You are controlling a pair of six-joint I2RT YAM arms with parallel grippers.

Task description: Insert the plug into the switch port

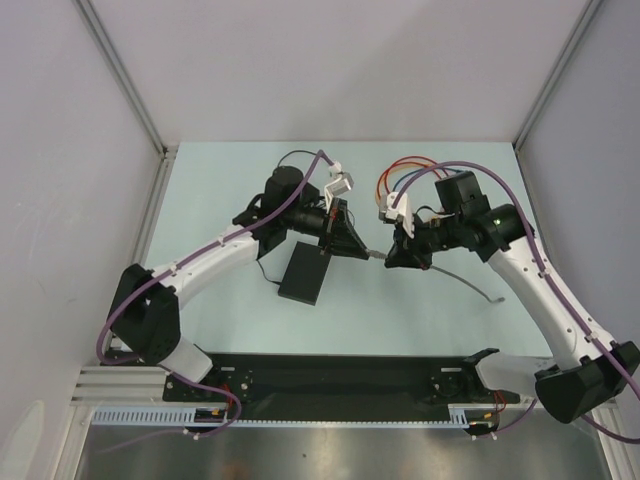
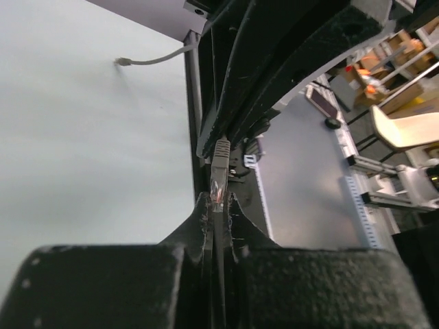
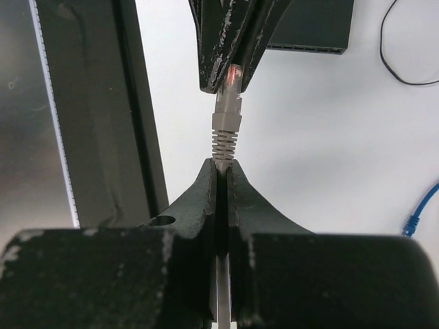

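- Top view: I see the left hand (image 1: 352, 247) and the right hand (image 1: 395, 256) meeting tip to tip at the frame's centre. The grey plug with a clear tip (image 1: 373, 254) bridges them, its long axis running left to right. The flat matte black rectangular switch box (image 1: 304, 274) lies on the pale bench (image 1: 220, 180) just below-left of the left hand, so that hand is the nearer one. I cannot make out the switch port from here.
- Left wrist view: my left hand (image 2: 218, 202) is closed on the plug's clear tip, with the ribbed boot (image 2: 220, 154) pointing up the frame into the right hand. The grey cable's loose far end (image 2: 122, 62) rests on the bench at upper left.
- Right wrist view: the right hand (image 3: 221, 171) is clamped on the grey cable (image 3: 221, 301) just behind the boot. The box (image 3: 309, 31) sits at the top edge beyond the left hand, with a thin black cord (image 3: 394, 58) at upper right. I judge the plug must be turned tip-first toward that box edge.
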